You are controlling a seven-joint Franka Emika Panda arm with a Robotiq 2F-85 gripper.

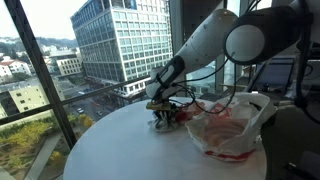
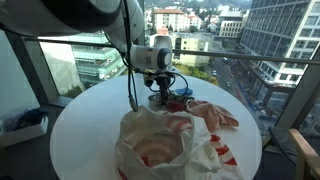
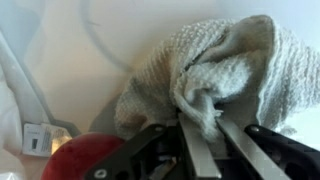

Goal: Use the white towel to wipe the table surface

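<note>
The white towel is a crumpled knitted cloth filling the upper right of the wrist view. My gripper is shut on a fold of it, the cloth pinched between the two metal fingers. In both exterior views the gripper is down at the white round table, near its far side. The towel shows around the gripper's fingers there.
A white plastic bag with red print lies on the table beside the gripper. A pink cloth lies next to it. A red object and a small white block show in the wrist view. Windows ring the table.
</note>
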